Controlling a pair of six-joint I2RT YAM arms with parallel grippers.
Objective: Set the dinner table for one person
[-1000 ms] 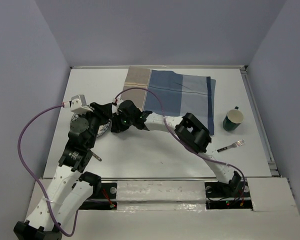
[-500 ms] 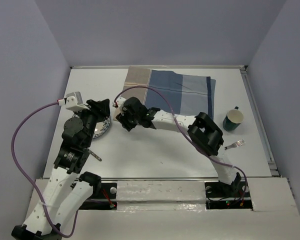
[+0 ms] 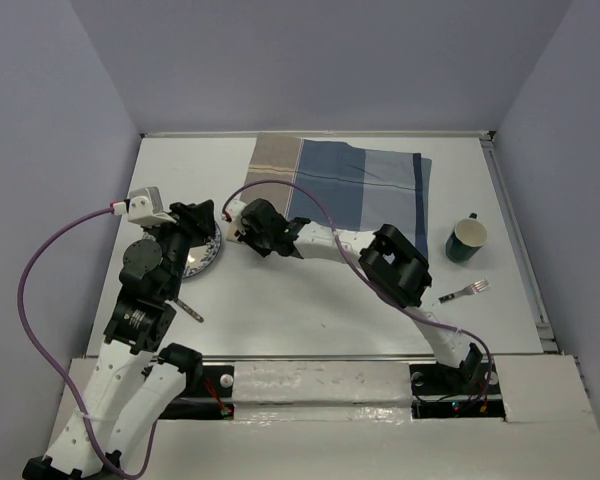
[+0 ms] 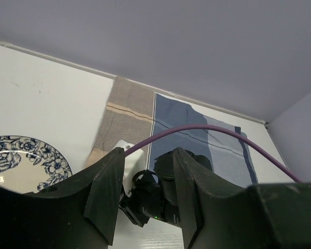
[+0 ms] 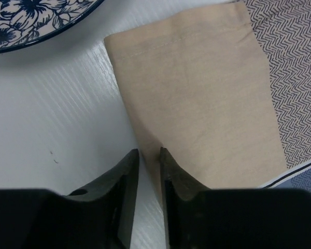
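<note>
Overhead view of a white surface (image 3: 310,310) that filled the frame from the arm bases at the bottom to the back wall. A blue and tan striped mat (image 3: 360,185) lay flat at upper centre. A blue-flowered plate (image 3: 205,258) sat at centre left, partly under the left arm. A green mug (image 3: 466,240) stood at centre right, with a fork (image 3: 464,292) just below it.

The right arm reached across to the mat's tan end, left of centre. In its wrist view the right claw (image 5: 149,153) was almost closed, with only a thin slit between its fingers (image 5: 125,171), and the mat's tan edge ran into that slit. Whether the cloth was actually pinched could not be told, as it showed no bunching. The left claw (image 4: 147,161) was open and held nothing. It hovered near the plate and faced the right arm's wrist.

The step looked like taking the mat by its tan edge to place it. To do that well, the right claw would need a firm pinch on the hem, then a low, slow drag so the cloth slid flat without folding. It should steer clear of the plate just beside the corner, and the left arm should keep out of its path
</note>
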